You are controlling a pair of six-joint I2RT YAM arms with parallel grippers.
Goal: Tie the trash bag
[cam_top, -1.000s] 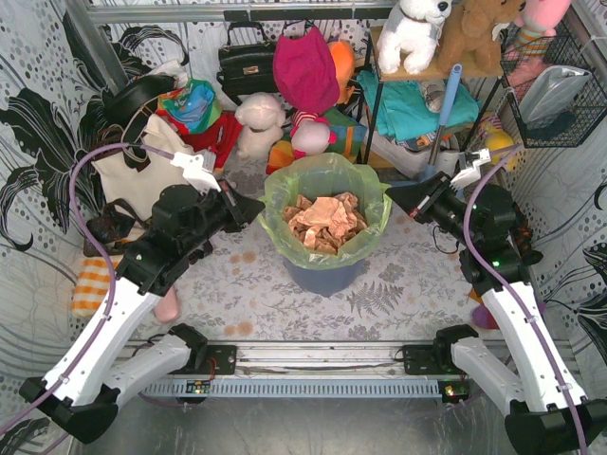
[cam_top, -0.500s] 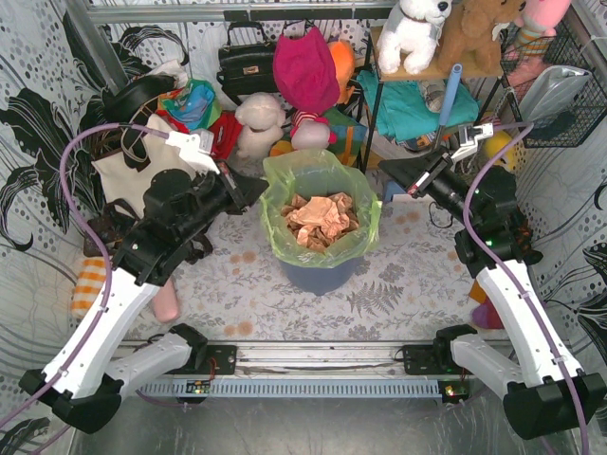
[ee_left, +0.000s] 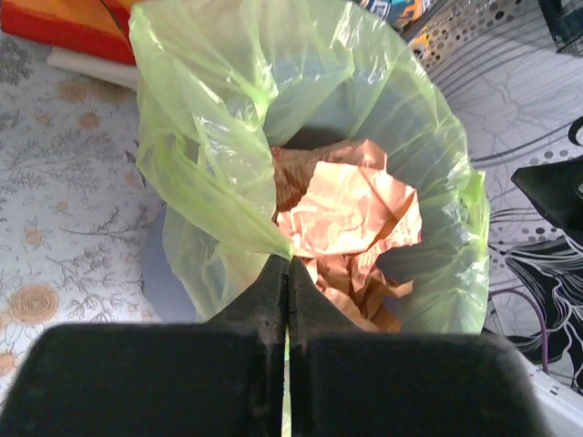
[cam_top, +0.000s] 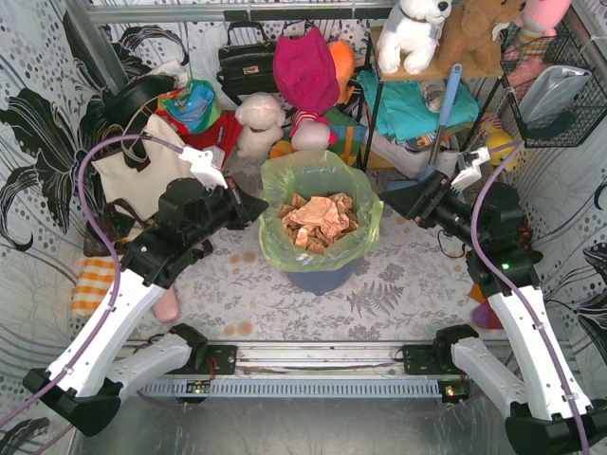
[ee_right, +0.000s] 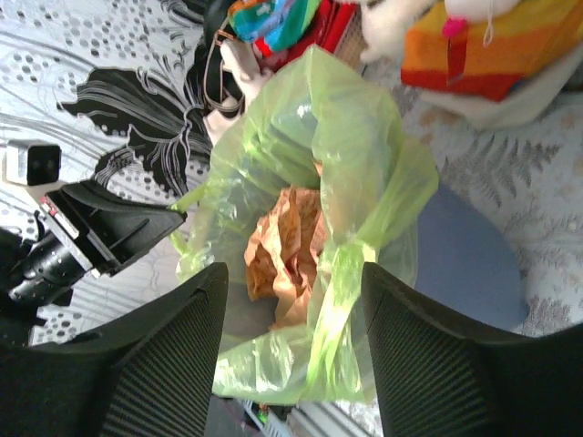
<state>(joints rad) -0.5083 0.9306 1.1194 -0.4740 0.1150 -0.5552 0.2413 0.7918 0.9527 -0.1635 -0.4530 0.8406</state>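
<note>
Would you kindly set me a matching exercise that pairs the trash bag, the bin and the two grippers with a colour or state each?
Things:
1. trash bag
2. bin
3. left gripper
4. right gripper

Colours or states:
A. jaws apart
B. translucent light green
C. shut on the bag's rim
D. blue-grey

Pairs: 1-B, 2-D, 3-C, 4-A

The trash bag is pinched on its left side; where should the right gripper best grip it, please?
Probably the loose rim fold on the right side of the trash bag, coming from the right with the open right gripper; it stands clear of the bin.
</note>
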